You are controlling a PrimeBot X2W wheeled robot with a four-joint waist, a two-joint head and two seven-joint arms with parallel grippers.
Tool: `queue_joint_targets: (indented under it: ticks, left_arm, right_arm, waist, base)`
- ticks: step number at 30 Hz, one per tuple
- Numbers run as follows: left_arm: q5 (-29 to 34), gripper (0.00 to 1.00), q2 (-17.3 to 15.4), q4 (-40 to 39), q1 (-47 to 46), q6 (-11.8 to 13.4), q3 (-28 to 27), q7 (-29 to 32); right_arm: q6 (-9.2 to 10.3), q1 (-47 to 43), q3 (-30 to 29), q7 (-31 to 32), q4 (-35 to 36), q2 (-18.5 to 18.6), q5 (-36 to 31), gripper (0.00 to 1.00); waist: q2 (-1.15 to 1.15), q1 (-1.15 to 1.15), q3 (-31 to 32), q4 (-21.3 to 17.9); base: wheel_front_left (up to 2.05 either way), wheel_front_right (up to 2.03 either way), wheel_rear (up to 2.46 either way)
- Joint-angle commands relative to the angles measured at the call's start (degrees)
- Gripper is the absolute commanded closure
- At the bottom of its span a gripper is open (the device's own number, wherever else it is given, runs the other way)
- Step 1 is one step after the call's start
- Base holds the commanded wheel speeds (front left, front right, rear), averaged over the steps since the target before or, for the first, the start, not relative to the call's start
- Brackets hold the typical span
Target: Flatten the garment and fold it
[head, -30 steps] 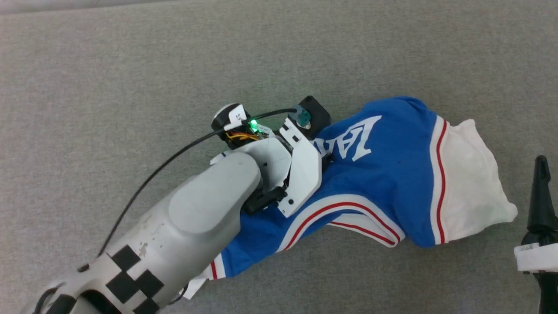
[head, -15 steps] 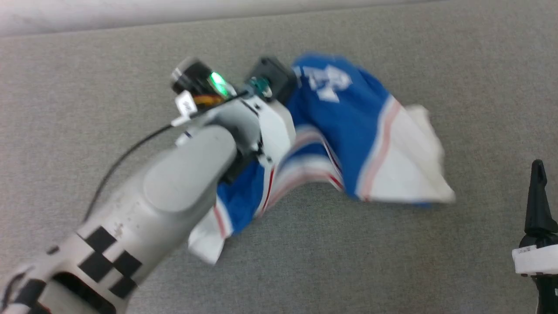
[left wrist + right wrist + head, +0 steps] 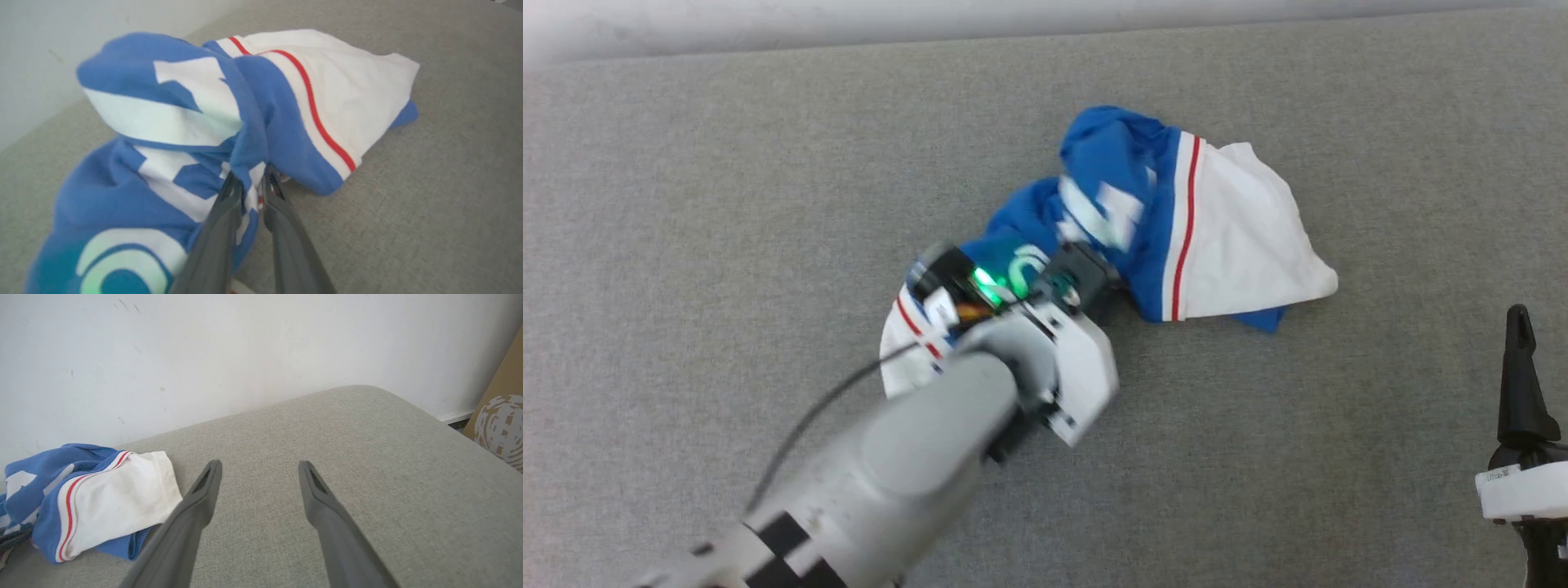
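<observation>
Left pincer (image 3: 250, 179): long dark-grey fingers (image 3: 286, 237)

The left pincer (image 3: 251, 181) has its long dark jaws nearly together, with a fold of the royal-blue and white jersey T-shirt (image 3: 171, 106) pinched between their tips. Behind the pincer the pale grey forearm (image 3: 907, 474) slants away, and a green light (image 3: 984, 282) glows on the wrist. The right pincer (image 3: 259, 467) hangs with its jaws spread wide.

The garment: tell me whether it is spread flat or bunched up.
Bunched up. The garment lies in a crumpled heap, its white lettering broken by folds; the left gripper pinches a blue fold.
</observation>
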State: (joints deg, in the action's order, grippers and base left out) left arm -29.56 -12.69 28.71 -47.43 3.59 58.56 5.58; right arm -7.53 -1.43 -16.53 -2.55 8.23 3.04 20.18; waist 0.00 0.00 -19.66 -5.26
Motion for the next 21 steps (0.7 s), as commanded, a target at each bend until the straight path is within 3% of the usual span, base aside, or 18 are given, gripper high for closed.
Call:
queue_joint_targets:
  ticks: [1,3,5,9,13,17,21]
  left_arm:
    - [-0.80,0.62,0.48,0.01,1.05,-0.58,0.21,0.27]
    - [-3.00,0.58,1.54,-0.22,3.02,-2.38,0.92,1.97]
    - [-5.45,0.00,2.11,-0.89,4.59,-3.64,0.96,4.00]
    - [-7.53,0.00,1.13,-4.26,4.75,-3.34,-0.81,4.62]
    - [-11.42,0.00,-1.30,-10.78,3.53,-2.00,-6.29,4.44]
    - [-13.24,0.00,-4.78,-16.65,1.41,0.94,-11.98,4.21]
    - [-12.76,0.00,-6.87,-16.66,-0.97,4.09,-15.38,3.84]
  right_arm:
    - [0.04,-0.11,-0.08,0.05,0.21,-0.16,0.02,0.00]
    - [0.04,0.03,-0.18,0.14,0.12,-0.16,-0.07,0.00]
    - [0.04,0.09,-0.27,0.19,-0.09,-0.16,-0.11,0.00]
    - [0.04,-0.08,-0.19,0.16,-0.71,-0.16,-0.06,0.00]
    - [0.04,-0.42,0.03,0.05,-1.12,-0.16,0.11,0.00]
    - [0.04,-0.48,0.26,-0.04,-1.10,-0.16,0.25,0.00]
    - [0.04,0.09,0.85,-0.04,-0.93,-0.16,0.39,0.00]
  waist:
    - [0.00,0.00,-0.14,0.17]
    - [0.00,0.00,-0.06,0.27]
    - [0.00,0.00,0.21,0.35]
    - [0.00,0.00,1.02,0.50]
    - [0.00,0.00,1.59,0.61]
    - [0.00,0.00,1.09,0.55]
    - [0.00,0.00,-0.48,-0.04]
  base:
    - [0.00,0.00,0.00]
    - [0.00,0.00,0.00]
    - [0.00,0.00,0.00]
    - [0.00,0.00,0.00]
    - [0.00,0.00,0.00]
    - [0.00,0.00,0.00]
    - [0.00,0.00,0.00]
